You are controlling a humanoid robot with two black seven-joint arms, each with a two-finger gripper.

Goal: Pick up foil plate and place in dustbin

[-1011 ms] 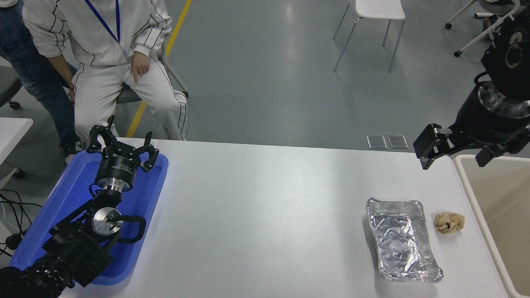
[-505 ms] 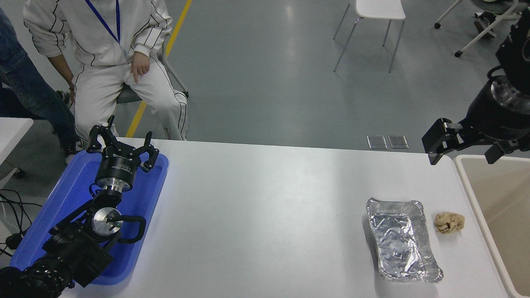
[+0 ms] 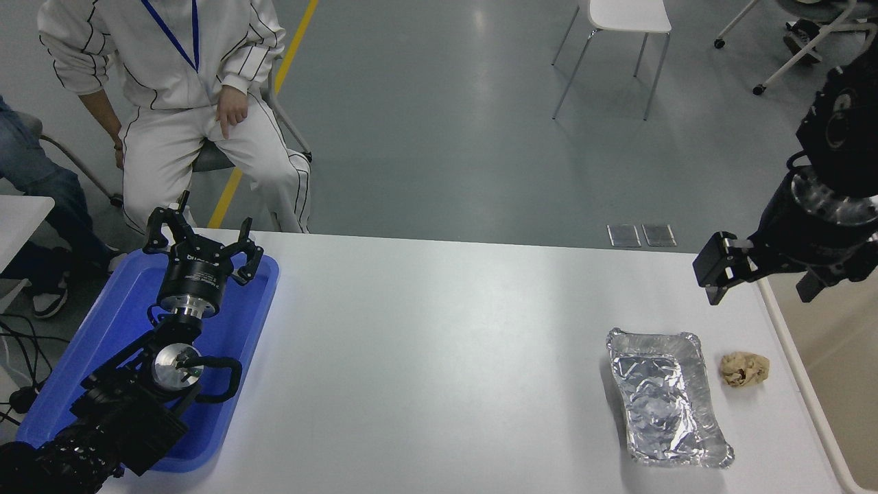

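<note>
The foil plate (image 3: 665,401), shiny and crinkled, lies on the white table (image 3: 439,357) near its right front. The dustbin (image 3: 804,392), a large beige bin, stands against the table's right edge and is cut off by the picture's edge. My right gripper (image 3: 760,296) hangs open in the air above the table's far right corner, beyond the plate and at the bin's far left corner, holding nothing. My left gripper (image 3: 199,233) is parked open over a blue tray at the left.
A small crumpled tan paper ball (image 3: 744,368) lies between the plate and the bin. The flat blue tray (image 3: 116,322) sits at the table's left. One person (image 3: 185,103) sits at the far left; another's leg (image 3: 34,185) shows at the left edge.
My right gripper drew back to the right, then came down and a little left toward the table's far right corner. The person in jeans shifted left. The plate has not moved.
</note>
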